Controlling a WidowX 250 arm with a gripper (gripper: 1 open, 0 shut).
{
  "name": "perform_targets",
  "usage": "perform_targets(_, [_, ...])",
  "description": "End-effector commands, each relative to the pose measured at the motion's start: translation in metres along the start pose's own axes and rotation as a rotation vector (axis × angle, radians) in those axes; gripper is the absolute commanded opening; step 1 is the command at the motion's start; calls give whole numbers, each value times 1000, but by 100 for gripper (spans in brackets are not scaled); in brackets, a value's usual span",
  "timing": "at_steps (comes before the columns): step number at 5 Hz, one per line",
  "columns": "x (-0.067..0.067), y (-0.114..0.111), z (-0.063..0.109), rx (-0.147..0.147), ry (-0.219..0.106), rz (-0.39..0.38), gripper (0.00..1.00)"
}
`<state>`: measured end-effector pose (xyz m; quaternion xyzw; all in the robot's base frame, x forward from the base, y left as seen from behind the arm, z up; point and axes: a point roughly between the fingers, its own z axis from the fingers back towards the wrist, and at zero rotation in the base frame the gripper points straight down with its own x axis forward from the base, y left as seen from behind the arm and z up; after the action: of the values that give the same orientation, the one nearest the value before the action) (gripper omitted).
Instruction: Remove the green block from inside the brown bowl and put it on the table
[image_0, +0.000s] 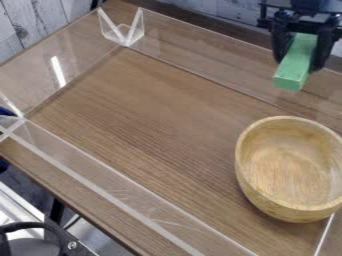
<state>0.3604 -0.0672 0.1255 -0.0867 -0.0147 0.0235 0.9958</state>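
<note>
We have the green block (294, 62) clamped in the gripper (299, 38), out of the brown bowl (289, 168) and above the far side of the table (147, 120). Next we should lower it onto bare wood, then let go.
</note>
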Motion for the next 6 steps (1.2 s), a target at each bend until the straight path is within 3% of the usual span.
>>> perform_targets(1, [16, 2, 16, -6, -78, -1, 0])
perform_targets(3, [12, 32, 9, 11, -83, 47, 0])
perform_targets(6, [11, 3, -18, 1, -59, -35, 0])
